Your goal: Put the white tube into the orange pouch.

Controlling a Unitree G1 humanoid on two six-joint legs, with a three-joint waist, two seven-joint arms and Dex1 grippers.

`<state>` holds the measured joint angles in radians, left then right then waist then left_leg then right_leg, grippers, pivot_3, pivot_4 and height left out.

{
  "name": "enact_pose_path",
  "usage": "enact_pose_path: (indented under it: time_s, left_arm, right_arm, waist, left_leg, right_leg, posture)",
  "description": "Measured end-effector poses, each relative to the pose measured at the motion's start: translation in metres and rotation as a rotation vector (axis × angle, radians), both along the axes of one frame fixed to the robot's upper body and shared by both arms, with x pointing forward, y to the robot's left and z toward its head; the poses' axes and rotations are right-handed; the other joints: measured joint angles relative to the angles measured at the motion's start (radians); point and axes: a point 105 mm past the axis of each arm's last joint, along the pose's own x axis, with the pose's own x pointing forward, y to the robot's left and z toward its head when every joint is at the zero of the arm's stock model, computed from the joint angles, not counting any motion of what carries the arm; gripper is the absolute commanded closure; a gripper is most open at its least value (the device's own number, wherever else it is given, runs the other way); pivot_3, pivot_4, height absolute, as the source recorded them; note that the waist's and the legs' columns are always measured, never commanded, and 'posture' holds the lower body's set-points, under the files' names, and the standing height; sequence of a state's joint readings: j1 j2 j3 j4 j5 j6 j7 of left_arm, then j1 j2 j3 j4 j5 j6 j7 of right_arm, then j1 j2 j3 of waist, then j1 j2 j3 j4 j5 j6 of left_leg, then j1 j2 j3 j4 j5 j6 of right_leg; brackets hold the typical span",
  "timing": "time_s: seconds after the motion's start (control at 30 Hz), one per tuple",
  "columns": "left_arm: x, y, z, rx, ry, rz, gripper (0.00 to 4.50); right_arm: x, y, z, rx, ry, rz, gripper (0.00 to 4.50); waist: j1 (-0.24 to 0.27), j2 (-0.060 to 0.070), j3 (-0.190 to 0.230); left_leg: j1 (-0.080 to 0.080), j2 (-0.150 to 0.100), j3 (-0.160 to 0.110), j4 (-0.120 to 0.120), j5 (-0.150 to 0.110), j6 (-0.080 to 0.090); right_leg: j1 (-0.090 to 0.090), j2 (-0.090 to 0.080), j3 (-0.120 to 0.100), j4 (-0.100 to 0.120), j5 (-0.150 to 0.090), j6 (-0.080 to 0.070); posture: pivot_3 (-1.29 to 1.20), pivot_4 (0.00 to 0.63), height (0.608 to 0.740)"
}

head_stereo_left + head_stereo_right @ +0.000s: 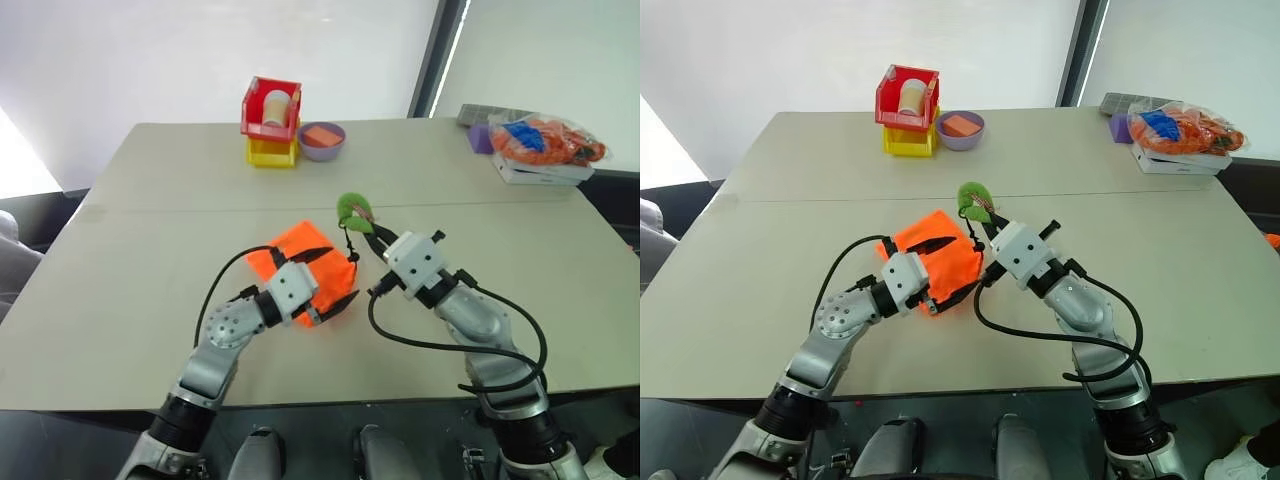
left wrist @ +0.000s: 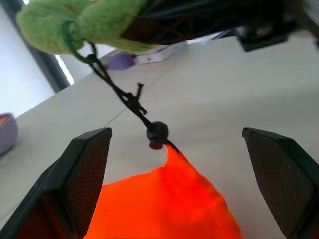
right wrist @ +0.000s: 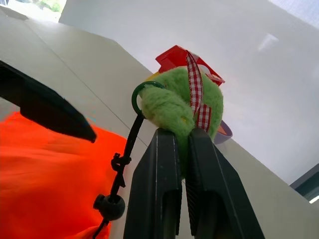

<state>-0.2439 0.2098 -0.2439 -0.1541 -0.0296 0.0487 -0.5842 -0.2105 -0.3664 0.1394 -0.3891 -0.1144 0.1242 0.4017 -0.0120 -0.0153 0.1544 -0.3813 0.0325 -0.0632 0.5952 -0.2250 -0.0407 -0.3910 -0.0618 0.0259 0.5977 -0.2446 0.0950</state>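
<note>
**Right gripper pinches green tag, left gripper spread over pouch**

Orange pouch (image 1: 300,262) lies flat on the table (image 1: 130,270), near its middle. Left gripper (image 1: 322,282) is right at the pouch, fingers spread wide either side of its corner, gripping nothing. Right gripper (image 3: 180,149) is clenched on the fuzzy green tag (image 3: 174,107), lifted just beyond the pouch; black cord (image 2: 127,97) with its toggle runs taut from tag to pouch. White tube: in the red bin at the back of the table.
</note>
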Motion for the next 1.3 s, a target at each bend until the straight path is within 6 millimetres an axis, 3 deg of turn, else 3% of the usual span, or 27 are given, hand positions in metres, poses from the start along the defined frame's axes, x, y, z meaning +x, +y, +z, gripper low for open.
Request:
enact_pose_path:
  time_s: [0.3,0.5,0.7,1.3]
  left_arm:
    - [0.017,-0.008,0.004,-0.075,0.18,0.278,0.02]
    - [0.01,-0.04,0.001,-0.093,0.259,0.318,0.02]
    - [0.005,-0.056,0.004,-0.034,0.2,0.357,0.02]
    - [0.032,-0.071,0.003,-0.048,0.141,0.508,0.02]
  right_arm:
    - [0.013,-0.036,0.004,0.131,0.064,-0.189,4.5]
    - [0.008,-0.033,0.007,0.164,0.075,-0.179,4.5]
    - [0.007,-0.032,0.01,0.168,0.082,-0.141,4.5]
    - [0.002,-0.027,0.018,0.161,0.064,-0.083,4.5]
  waist:
    - [0.0,0.0,0.0]
    - [0.0,0.0,0.0]
    - [-0.001,0.0,0.0]
    - [0.001,0.0,0.0]
  left_leg:
    - [0.0,0.0,0.0,0.0,0.0,0.0]
    - [0.0,0.0,0.0,0.0,0.0,0.0]
    - [0.0,0.0,0.0,0.0,0.0,0.0]
    - [-0.004,-0.001,0.0,0.0,0.0,0.0]
  right_leg:
    - [0.001,0.0,0.0,0.0,0.0,0.0]
    - [0.001,0.0,0.0,-0.001,-0.001,0.001]
    - [0.0,0.0,0.0,-0.001,-0.001,0.001]
    - [-0.002,0.0,0.0,-0.002,-0.001,0.001]
  posture:
    - [0.0,0.15,0.74]
    - [0.0,0.15,0.74]
    - [0.0,0.15,0.74]
    - [0.0,0.15,0.74]
